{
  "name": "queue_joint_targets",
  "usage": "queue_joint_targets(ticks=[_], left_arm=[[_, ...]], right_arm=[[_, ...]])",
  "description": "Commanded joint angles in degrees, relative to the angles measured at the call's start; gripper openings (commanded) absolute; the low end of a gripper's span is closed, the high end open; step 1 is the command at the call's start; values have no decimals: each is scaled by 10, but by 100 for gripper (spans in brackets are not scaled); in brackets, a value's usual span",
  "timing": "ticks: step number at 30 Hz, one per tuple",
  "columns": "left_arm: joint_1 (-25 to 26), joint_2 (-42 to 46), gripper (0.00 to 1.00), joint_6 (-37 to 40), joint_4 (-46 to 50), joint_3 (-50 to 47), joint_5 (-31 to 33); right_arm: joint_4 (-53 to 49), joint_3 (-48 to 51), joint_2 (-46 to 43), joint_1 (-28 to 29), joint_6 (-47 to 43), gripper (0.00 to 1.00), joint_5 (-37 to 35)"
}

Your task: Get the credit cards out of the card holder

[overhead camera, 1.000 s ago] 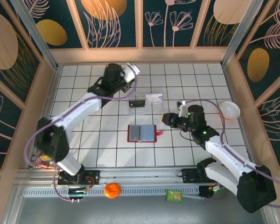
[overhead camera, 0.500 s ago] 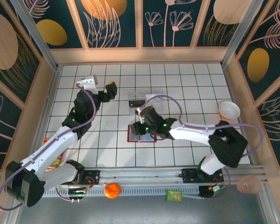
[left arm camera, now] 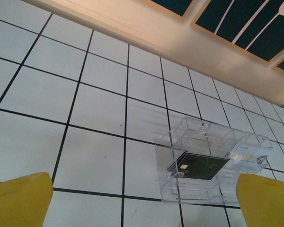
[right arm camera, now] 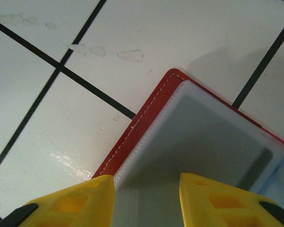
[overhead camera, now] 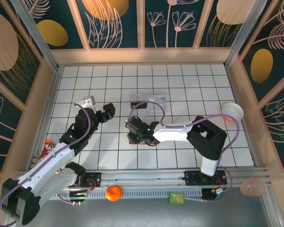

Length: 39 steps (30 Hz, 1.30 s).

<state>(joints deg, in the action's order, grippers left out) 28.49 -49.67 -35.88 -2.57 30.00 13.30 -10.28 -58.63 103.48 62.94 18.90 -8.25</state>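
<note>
The red card holder lies open mid-table, mostly under my right gripper. In the right wrist view its red stitched corner and grey inside sit below my right gripper, whose yellow fingers stand partly apart over the grey pocket, holding nothing. Two credit cards lie in the clear tray: a dark card and a pale card. My left gripper hangs left of the tray, wide open and empty, with its fingertips at the view's bottom corners.
A white bowl sits at the right wall. A snack bag lies by the left wall. An orange and a green packet rest on the near rail. Wooden walls ring the tiled table.
My left gripper opened wide and drew back from the tray toward the near left. My right arm swung left across the table and came down over the card holder.
</note>
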Motion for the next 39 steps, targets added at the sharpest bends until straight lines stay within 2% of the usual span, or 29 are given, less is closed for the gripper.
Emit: queue_joint_targets(ticks=[1, 4, 9, 11, 14, 20, 22, 24, 28, 32, 39], left_arm=[[1, -7, 98, -11, 0, -2, -15], [1, -19, 95, -10, -9, -4, -32], [1, -39, 92, -16, -22, -11, -75], [1, -43, 91, -27, -31, -21, -96], [2, -52, 84, -43, -46, -37, -127], [4, -106, 47, -65, -78, -60, -213], [19, -136, 44, -67, -92, -65, -241], [55, -168, 43, -62, -102, -61, -246], [111, -249, 24, -61, -128, -44, -264], [115, -289, 13, -70, -152, -47, -276], [118, -327, 2, -61, -133, -36, -279]], right_arm=[[-46, -18, 20, 12, -9, 40, -42], [-56, -14, 26, 15, -6, 33, -48], [-53, 3, 16, 15, -2, 14, -64], [-32, 15, -1, 11, -1, 7, -60], [19, 41, -32, 2, 1, 0, -42], [120, 96, -97, -21, 13, 0, 10], [135, 104, -103, -30, 27, 0, 32], [147, 111, -106, -34, 35, 0, 46], [157, 120, -105, -34, 47, 0, 53], [163, 132, -111, -33, 58, 0, 55], [170, 147, -120, -33, 77, 0, 55]])
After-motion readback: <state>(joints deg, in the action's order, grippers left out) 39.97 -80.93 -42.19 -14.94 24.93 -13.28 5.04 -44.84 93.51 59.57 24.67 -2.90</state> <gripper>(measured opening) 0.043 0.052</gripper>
